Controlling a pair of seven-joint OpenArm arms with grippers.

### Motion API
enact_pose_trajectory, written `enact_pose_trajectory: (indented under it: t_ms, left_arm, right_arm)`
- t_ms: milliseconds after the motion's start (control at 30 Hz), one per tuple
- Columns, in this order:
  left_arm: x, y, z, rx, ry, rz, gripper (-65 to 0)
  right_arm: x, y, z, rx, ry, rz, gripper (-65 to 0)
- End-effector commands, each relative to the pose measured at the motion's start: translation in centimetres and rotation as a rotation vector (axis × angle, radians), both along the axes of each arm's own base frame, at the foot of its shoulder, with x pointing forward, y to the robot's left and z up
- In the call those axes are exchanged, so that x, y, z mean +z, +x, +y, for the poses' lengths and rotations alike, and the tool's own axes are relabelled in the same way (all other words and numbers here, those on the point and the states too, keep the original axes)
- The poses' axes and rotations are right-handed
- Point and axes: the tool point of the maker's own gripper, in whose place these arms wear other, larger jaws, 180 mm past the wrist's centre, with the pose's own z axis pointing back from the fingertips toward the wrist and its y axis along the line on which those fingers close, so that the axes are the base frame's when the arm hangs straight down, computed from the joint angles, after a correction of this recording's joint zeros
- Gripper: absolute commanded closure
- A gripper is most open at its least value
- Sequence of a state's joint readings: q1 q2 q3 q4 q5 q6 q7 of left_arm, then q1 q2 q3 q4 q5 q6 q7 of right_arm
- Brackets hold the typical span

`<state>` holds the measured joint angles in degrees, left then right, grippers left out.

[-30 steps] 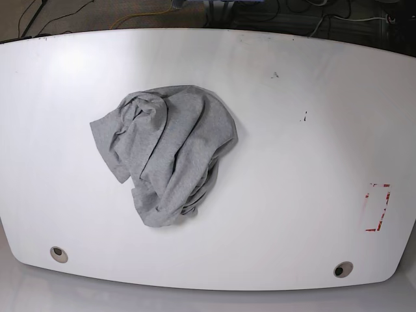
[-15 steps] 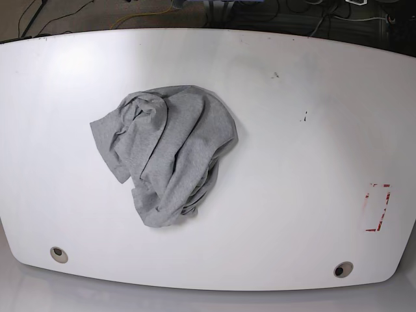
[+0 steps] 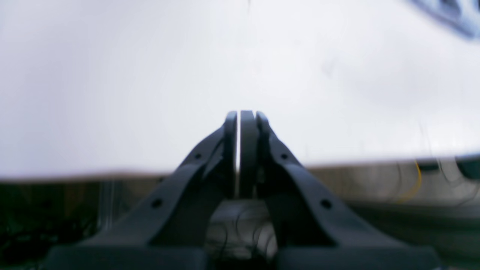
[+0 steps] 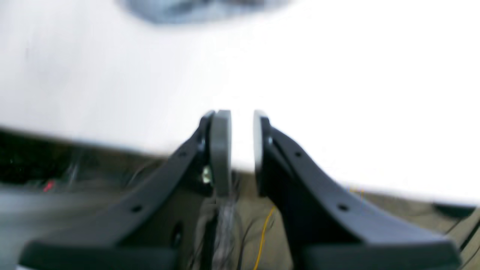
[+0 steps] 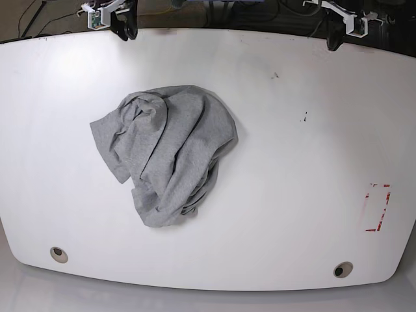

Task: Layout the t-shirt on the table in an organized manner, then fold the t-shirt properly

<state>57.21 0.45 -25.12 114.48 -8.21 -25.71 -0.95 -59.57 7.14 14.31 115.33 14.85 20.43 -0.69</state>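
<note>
The grey t-shirt (image 5: 166, 153) lies crumpled in a heap left of the middle of the white table (image 5: 292, 195); no lettering shows. My right gripper (image 5: 125, 31) hangs over the far edge at the top left, well apart from the cloth. In the right wrist view my right gripper (image 4: 242, 114) holds its pads a narrow gap apart with nothing between them, and the t-shirt (image 4: 202, 9) is a blur at the top. My left gripper (image 5: 333, 40) is at the far edge on the right. In the left wrist view my left gripper (image 3: 240, 114) is shut and empty.
Two round grommet holes (image 5: 58, 254) (image 5: 342, 269) sit near the front edge. A red tape mark (image 5: 377, 208) is at the right. Small dark specks (image 5: 303, 117) dot the far right part. Cables lie on the floor beyond the far edge.
Both grippers have come into the base view at the table's far edge; before, neither showed. The t-shirt has not moved.
</note>
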Motion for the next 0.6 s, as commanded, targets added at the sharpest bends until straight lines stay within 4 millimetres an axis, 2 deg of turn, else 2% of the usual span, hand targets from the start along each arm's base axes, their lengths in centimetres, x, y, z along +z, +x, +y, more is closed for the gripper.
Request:
enact_pose_trajectory:
  t_ms: [0,67,233,333,533,567]
  left_arm:
    - [1.0,1.7,0.1,-0.015,0.006,-0.053,-0.1]
    - [1.1,3.2,0.1,-0.023,0.013,-0.072,-2.4]
    - [1.0,6.1,-0.6,-0.044,0.01,-0.083,-13.2]
    - [1.5,7.6,-0.9,-0.053,0.008,-0.113,-16.2]
    - [2.5,10.1,-3.0,-0.096,-0.033,-0.182,-16.9]
    - [2.6,10.4,-3.4,-0.105,-0.038,-0.189,-16.9]
  right_arm:
    - [1.1,1.3,0.2,0.005,0.007,-0.062,-10.6]
    - [1.4,2.3,0.2,0.005,0.007,-0.091,-10.8]
    - [2.4,5.4,-0.1,0.003,0.001,-0.178,-10.9]
    - [2.7,6.8,-0.1,0.009,-0.009,-0.202,-13.0]
    - [2.5,10.3,-0.9,0.018,-0.051,-0.176,-29.8]
    - [2.5,10.7,-1.1,0.015,-0.057,-0.177,-31.1]
